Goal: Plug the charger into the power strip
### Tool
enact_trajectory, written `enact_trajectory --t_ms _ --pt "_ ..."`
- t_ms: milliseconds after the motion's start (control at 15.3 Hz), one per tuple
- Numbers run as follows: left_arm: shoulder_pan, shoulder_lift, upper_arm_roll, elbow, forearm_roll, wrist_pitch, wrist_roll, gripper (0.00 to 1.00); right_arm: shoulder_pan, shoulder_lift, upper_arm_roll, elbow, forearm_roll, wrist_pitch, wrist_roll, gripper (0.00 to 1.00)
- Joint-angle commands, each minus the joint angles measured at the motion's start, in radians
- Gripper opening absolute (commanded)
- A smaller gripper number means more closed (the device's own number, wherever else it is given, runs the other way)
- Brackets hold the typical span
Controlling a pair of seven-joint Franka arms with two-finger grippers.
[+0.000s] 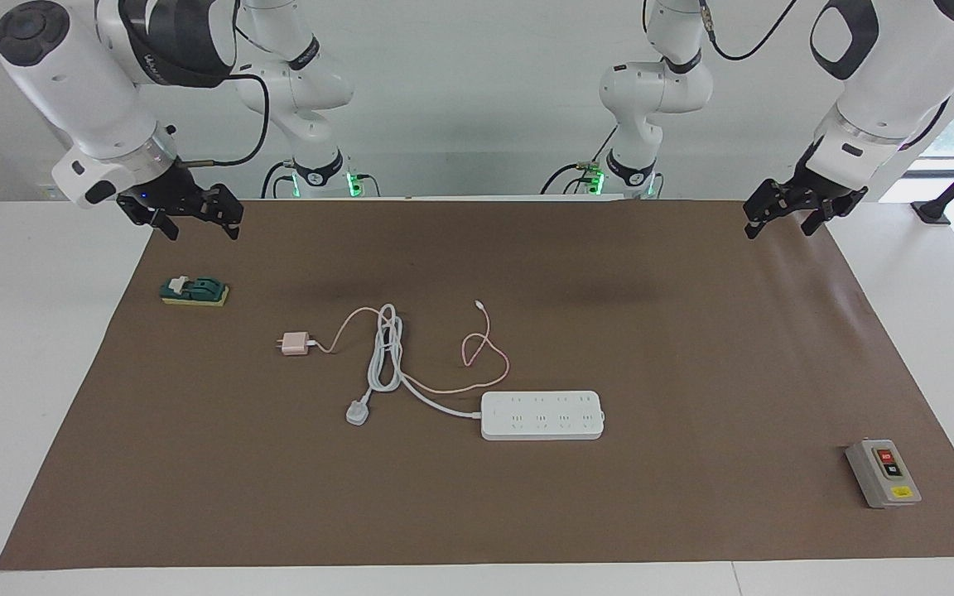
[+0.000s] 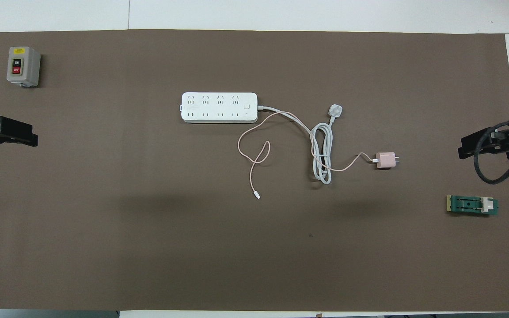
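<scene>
The charger [image 1: 294, 344] is a pale pink cube lying on the brown mat, toward the right arm's end; it also shows in the overhead view [image 2: 386, 160]. Its thin pink cable loops across the mat to a small white connector [image 1: 479, 304]. The power strip [image 1: 542, 415] lies flat mid-mat, sockets up, farther from the robots than the charger, and shows in the overhead view [image 2: 219, 107]. My right gripper [image 1: 202, 232] hangs open and empty over its end of the mat. My left gripper [image 1: 779, 232] hangs open and empty over the other end. Both are well apart from the charger.
The strip's thick white cord coils between charger and strip and ends in a white three-pin plug [image 1: 358, 412]. A grey box with red and black buttons [image 1: 883, 473] stands toward the left arm's end. A green and yellow block [image 1: 194, 290] lies under the right gripper.
</scene>
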Motion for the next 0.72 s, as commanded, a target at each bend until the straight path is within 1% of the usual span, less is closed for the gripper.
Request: enact_trajectory --t_ms 0,262,523,654 --pt "0.01 -0.004 -0.004 0.006 -0.003 -0.006 -0.005 1.0 0.009 -0.008 -0.006 0.001 -0.017 -0.001 0.013 1.0" --pt "0.009 -0.004 -0.004 0.006 -0.003 -0.006 -0.005 1.0 0.009 -0.022 -0.002 -0.019 -0.02 -0.001 0.016 1.0" --pt "0.009 -0.002 -0.004 0.006 -0.003 -0.006 -0.005 1.0 0.009 -0.022 0.006 -0.016 -0.017 -0.008 0.014 1.0" --pt "0.009 -0.004 -0.004 0.006 -0.003 -0.006 -0.005 1.0 0.009 -0.022 0.0 -0.011 -0.011 0.008 0.013 1.0"
